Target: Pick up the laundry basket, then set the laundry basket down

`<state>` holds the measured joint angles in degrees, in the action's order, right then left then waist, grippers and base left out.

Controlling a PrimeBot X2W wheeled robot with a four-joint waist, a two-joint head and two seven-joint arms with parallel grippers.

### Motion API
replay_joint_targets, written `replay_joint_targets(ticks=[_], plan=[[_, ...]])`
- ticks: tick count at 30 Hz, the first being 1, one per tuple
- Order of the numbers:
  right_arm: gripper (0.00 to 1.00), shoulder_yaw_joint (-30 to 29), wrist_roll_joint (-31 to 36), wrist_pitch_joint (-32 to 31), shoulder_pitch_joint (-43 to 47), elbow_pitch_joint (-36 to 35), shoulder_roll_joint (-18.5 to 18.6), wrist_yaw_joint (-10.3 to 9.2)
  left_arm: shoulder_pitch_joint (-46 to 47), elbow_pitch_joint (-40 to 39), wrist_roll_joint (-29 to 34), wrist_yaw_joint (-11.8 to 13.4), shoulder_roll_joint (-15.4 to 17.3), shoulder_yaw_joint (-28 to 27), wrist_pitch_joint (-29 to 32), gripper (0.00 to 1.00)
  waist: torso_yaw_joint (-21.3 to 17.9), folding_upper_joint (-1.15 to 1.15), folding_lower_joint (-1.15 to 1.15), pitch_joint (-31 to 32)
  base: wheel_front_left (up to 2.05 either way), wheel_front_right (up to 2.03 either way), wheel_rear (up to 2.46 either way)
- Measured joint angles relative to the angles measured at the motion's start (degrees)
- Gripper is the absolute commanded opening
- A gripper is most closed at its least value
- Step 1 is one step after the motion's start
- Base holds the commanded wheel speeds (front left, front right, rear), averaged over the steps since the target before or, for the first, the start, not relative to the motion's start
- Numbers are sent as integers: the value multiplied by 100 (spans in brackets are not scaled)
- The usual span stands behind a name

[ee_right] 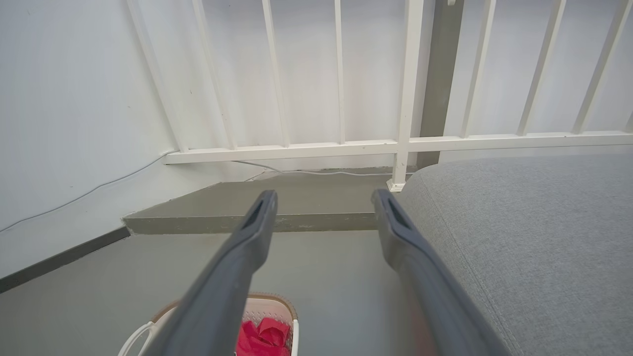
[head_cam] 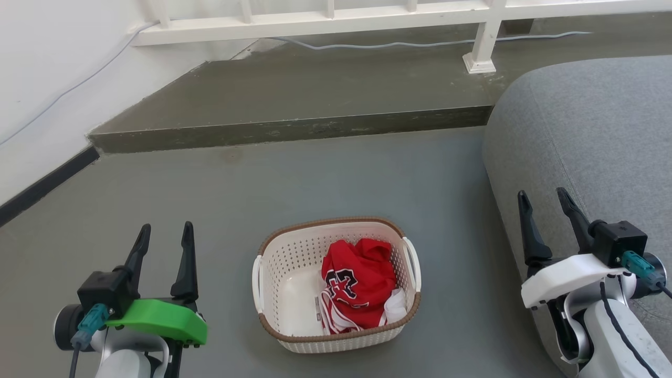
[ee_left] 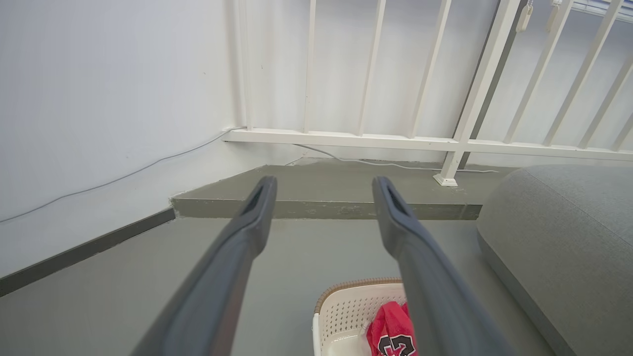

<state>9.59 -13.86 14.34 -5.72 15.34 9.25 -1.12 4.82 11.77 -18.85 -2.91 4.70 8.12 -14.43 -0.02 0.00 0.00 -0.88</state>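
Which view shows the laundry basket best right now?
Head view: the whole laundry basket sits on the floor, both handles visible. Left wrist view shows one corner at its bottom edge; right wrist view, some rim partly behind a finger.

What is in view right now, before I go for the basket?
laundry basket: one, cream-white with a brown rim, on the floor between the two grippers
garment: one, red with black and white print, bunched in the basket's right half
sofa: one, grey, right of the basket
step: one, grey-green, beyond the basket
railing: one, white, standing on the step at the back
cable: one, pale grey, lying on the step below the railing
left gripper: one, dark fingers on a green mount, open, lower left, apart from the basket
right gripper: one, dark fingers on a white mount, open, lower right, in front of the sofa
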Motion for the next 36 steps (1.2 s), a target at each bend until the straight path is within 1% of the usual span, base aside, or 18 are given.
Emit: replay_joint_targets(ticks=[8,11,23,28,36], plan=[[100,-33,42,0,0,21,-26,11,0,83,-2,-2,-22,-36,0,100,3,0,0,9,0,0,0],[100,-60,48,0,0,51,-26,58,0,114,-2,-5,-32,-36,0,100,4,0,0,13,0,0,0],[100,-122,82,0,0,116,-69,111,1,212,-2,-11,-59,-64,0,100,30,0,0,-4,0,0,0],[100,-157,83,0,-1,118,-73,155,14,196,-2,-11,-69,-77,0,100,36,0,0,-105,0,0,0],[100,-209,83,0,-125,126,-97,166,127,127,-2,-14,-113,-77,0,100,53,0,0,-403,0,0,0]])
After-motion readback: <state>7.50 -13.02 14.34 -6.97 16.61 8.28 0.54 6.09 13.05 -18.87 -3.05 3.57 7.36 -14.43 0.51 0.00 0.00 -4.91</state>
